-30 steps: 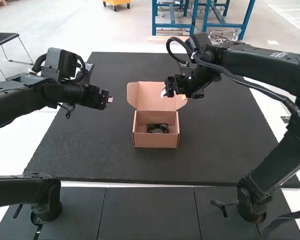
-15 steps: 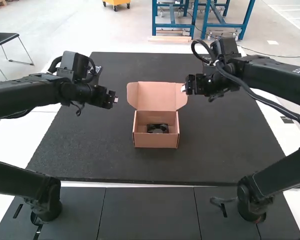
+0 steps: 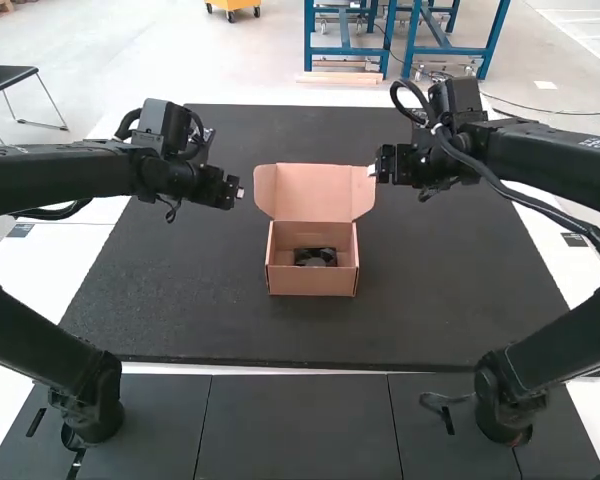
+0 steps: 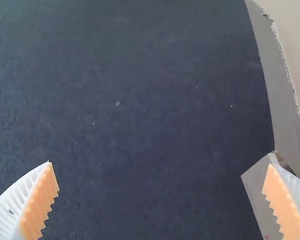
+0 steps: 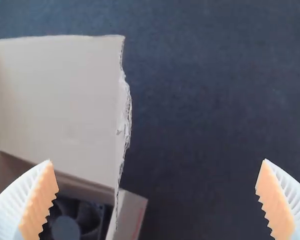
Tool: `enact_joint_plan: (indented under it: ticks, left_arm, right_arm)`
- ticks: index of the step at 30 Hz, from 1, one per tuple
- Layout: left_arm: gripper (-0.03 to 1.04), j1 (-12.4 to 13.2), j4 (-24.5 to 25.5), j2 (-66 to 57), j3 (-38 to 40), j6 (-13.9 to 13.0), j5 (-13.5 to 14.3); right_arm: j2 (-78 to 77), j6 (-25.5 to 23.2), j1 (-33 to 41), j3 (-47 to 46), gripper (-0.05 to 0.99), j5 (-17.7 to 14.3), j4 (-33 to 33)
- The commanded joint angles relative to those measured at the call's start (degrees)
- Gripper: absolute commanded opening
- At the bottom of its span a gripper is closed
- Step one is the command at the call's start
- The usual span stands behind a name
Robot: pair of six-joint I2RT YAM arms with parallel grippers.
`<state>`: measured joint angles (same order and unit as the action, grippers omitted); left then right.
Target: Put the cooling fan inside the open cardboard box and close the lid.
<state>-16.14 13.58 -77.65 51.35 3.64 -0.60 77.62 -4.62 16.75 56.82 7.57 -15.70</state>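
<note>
Tabletop [image 3: 160, 300] is bearing the cardboard box [image 3: 312, 281], cooling fan [image 3: 313, 257] inside, with left gripper [image 3: 238, 190] and right gripper [image 3: 373, 172] hovering wide, flanking its lid [image 3: 310, 192], evidently for closing.

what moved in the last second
The right hand pulled back from over the box to beside the right edge of the lid. The left hand moved in toward its left edge. Both hold nothing. The fan stays inside, lid open.
</note>
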Motion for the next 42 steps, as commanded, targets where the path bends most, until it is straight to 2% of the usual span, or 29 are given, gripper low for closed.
enact_joint_plan:
  ticks: [1,17,25,35,41,42]
  left_arm:
    - [0.97,-0.1,-0.8,-0.8,3.1,-0.7,1.0]
    - [0.97,0.0,-2.9,-6.6,6.6,-0.7,1.2]
    - [0.97,-0.1,-3.0,-7.9,7.9,-0.7,1.2]
    - [0.97,-1.0,-3.1,-8.2,8.5,-0.7,1.3]
    - [0.97,-1.7,-3.1,-8.2,8.9,-0.7,1.2]
    - [0.97,-1.7,-3.1,-8.2,8.9,-0.7,1.2]
  right_arm:
    - [2.0,-1.2,-0.8,0.8,0.9,1.0,1.3]
    - [11.1,-1.2,-0.1,6.2,0.88,1.9,4.5]
    - [12.6,-2.1,-0.1,8.7,0.67,2.2,4.4]
    - [11.8,-2.4,-0.3,9.0,0.54,3.0,2.3]
    - [11.0,-2.4,-0.2,9.1,0.43,3.9,1.5]
    - [10.7,-2.4,-0.1,9.1,0.39,3.9,1.3]
